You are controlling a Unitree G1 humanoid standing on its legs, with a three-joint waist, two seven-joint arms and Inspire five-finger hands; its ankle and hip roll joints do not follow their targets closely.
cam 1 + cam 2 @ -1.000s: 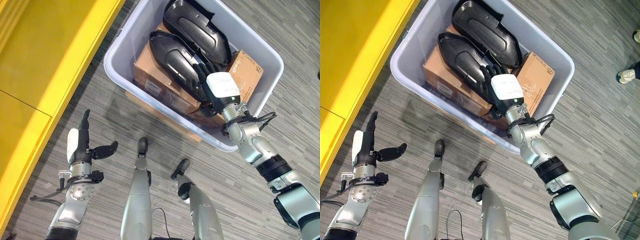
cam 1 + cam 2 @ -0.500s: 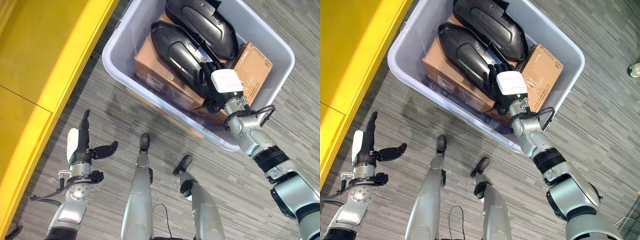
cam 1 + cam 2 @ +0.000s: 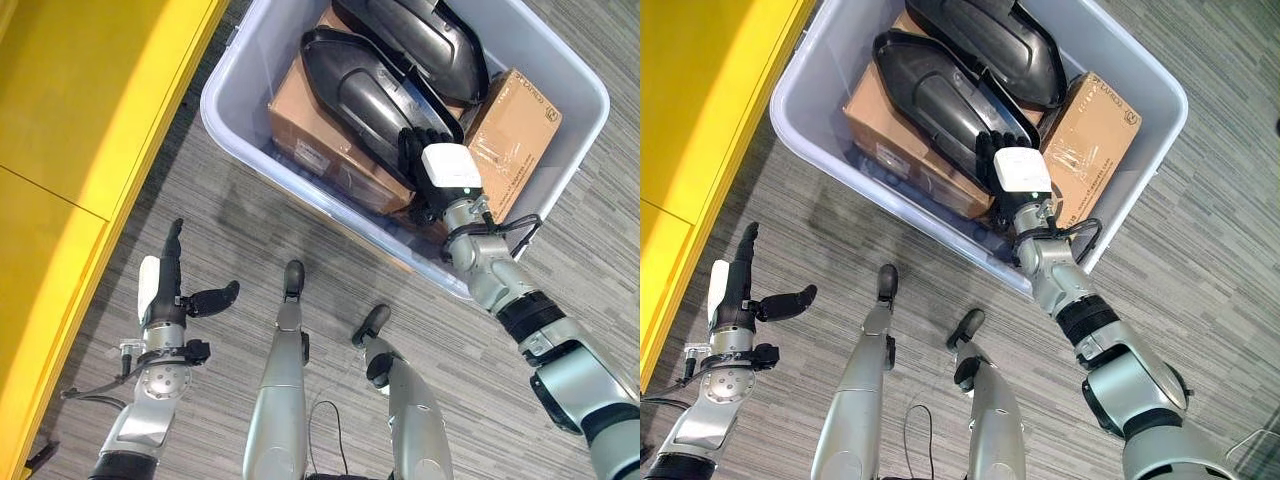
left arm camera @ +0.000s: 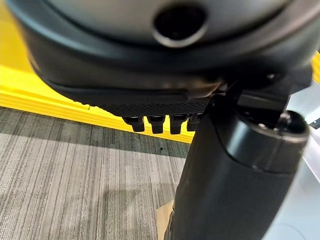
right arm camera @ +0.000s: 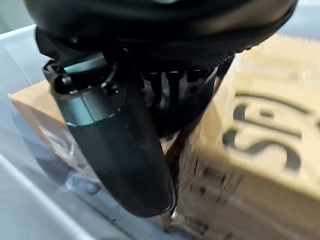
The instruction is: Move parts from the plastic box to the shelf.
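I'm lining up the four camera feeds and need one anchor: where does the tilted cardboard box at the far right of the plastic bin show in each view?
Left eye view: cardboard box, upper right, inside the plastic bin, just right of the right hand.
Right eye view: upper right, again right of that hand.
Left wrist view: I cannot pick it out.
Right wrist view: right side, beside the hand.
Shared landmark: the right hand.
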